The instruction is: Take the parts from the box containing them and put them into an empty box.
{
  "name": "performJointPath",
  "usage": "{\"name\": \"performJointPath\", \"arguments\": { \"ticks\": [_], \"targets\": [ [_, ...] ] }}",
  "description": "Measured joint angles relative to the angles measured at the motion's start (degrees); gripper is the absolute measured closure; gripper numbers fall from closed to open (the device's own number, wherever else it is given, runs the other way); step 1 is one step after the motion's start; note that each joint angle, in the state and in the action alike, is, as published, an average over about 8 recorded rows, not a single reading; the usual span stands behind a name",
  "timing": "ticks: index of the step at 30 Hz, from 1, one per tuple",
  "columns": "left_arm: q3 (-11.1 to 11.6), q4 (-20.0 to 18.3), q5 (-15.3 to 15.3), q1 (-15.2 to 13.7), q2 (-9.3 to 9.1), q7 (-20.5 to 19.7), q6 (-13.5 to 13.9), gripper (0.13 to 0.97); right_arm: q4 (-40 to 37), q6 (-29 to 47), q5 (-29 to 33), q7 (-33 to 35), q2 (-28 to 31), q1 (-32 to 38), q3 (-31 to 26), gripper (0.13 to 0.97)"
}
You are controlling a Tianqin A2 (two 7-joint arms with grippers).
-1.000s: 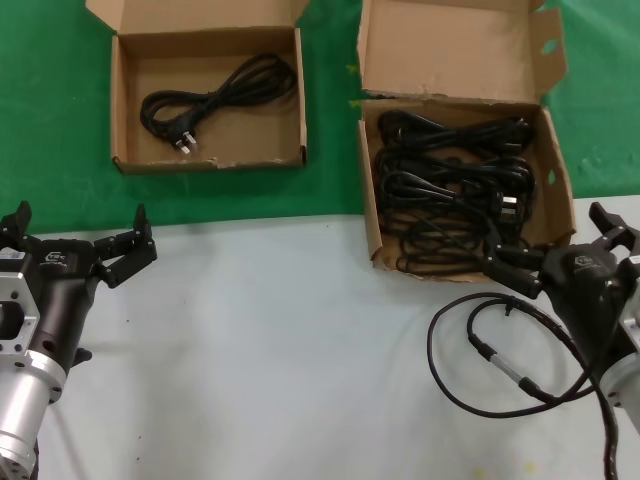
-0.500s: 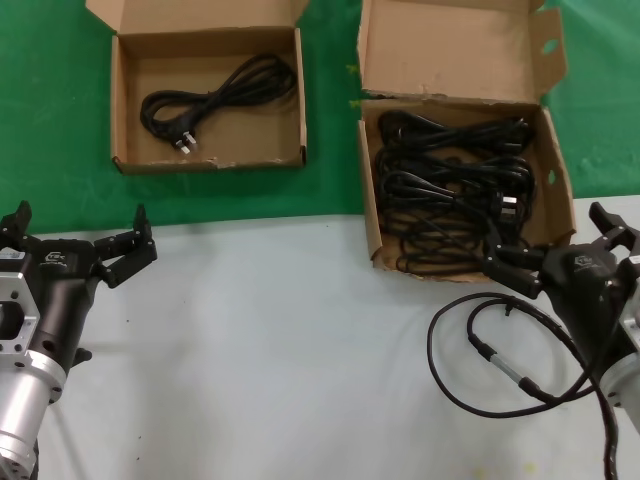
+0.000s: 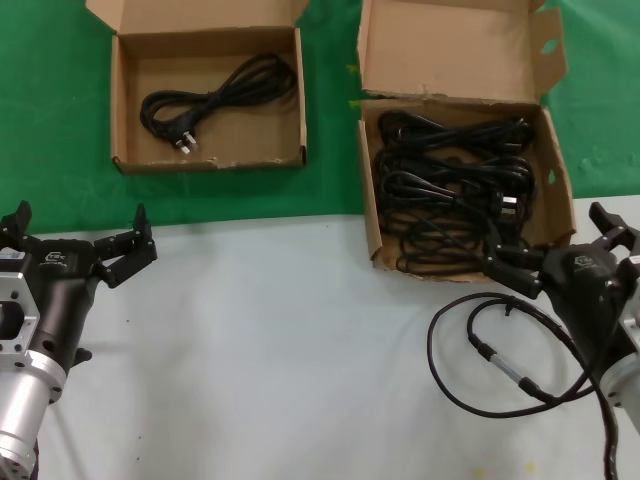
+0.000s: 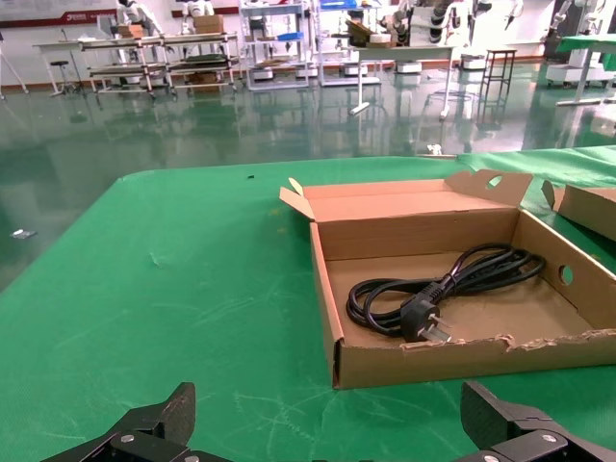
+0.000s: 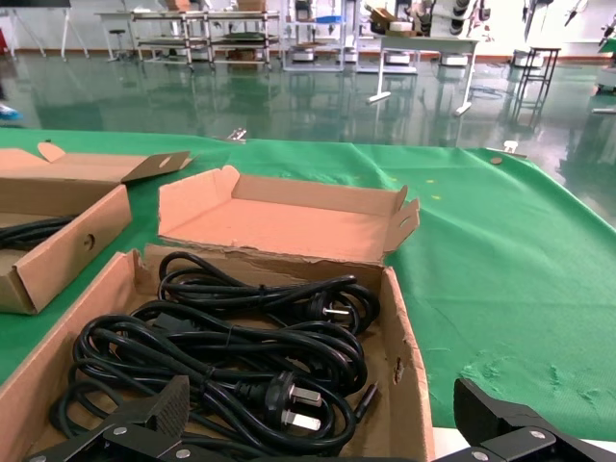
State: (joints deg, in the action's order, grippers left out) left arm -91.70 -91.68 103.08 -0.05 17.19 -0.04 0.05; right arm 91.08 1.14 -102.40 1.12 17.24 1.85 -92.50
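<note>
Your right gripper (image 3: 560,250), fingers spread, sits just before the tangled parts (image 3: 455,190), so one grasp may drag several cords together.

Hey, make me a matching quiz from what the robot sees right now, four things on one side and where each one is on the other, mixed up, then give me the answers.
Things:
1. single power cord
2. pile of power cords
3. left gripper
4. looped cable with silver connector

Places:
A. on the grey surface by the right arm
B. inside the box with the tall lid
C. open, over the grey surface, fingertips over the green cloth's edge
D. alone in the box with the short flap

Pairs: 1-D, 2-B, 3-C, 4-A
</note>
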Motion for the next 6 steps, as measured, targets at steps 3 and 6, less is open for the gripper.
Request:
{"name": "performJointPath", "arguments": {
  "ticks": [3,6],
  "targets": [
    [0.0,0.0,0.0,0.0,0.0,0.0,0.0,0.132,0.0,0.0,0.0,0.0,0.0,0.0,0.0,0.129],
    [0.0,0.0,0.0,0.0,0.0,0.0,0.0,0.132,0.0,0.0,0.0,0.0,0.0,0.0,0.0,0.129]
  ]
}}
